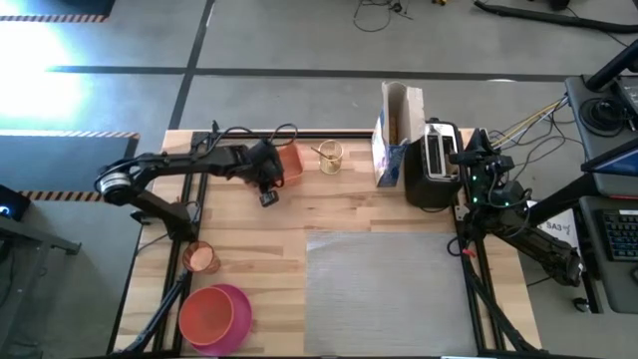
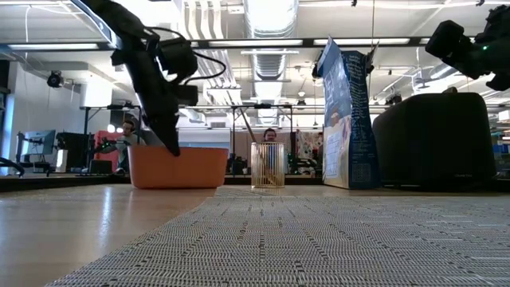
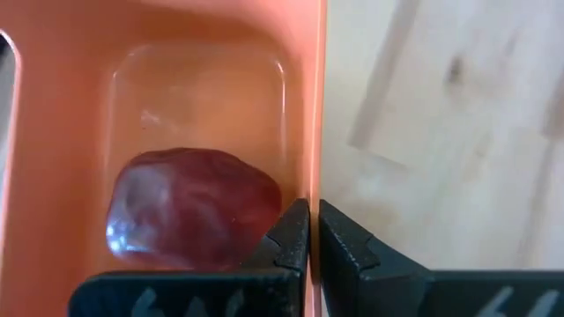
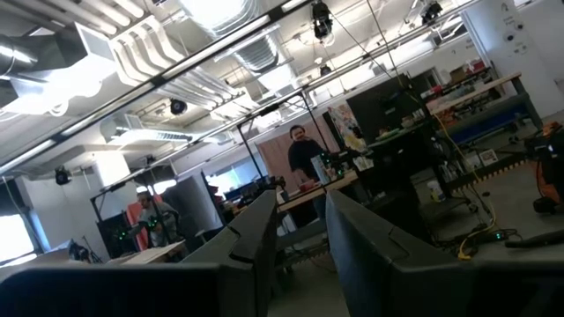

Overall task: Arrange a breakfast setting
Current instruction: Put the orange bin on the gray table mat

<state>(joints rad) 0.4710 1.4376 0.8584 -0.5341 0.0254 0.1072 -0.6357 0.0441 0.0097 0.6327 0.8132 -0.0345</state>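
Grey woven placemat (image 1: 384, 274) lying lower centre-right of the high view, bare. Pink plate (image 1: 234, 309) with orange bowl (image 1: 206, 314) sitting lower left; orange cup (image 1: 202, 258) just above them. Left gripper (image 3: 313, 242) pinching the orange tray's (image 1: 290, 165) wall, fingers nearly closed; red apple (image 3: 189, 207) resting inside. Right gripper (image 4: 300, 220) raised by the toaster (image 1: 439, 160), fingers slightly parted, holding nothing.

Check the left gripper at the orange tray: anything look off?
No. The left gripper is shut on the orange rectangular tray's side wall, not on the red apple lying inside beside it.
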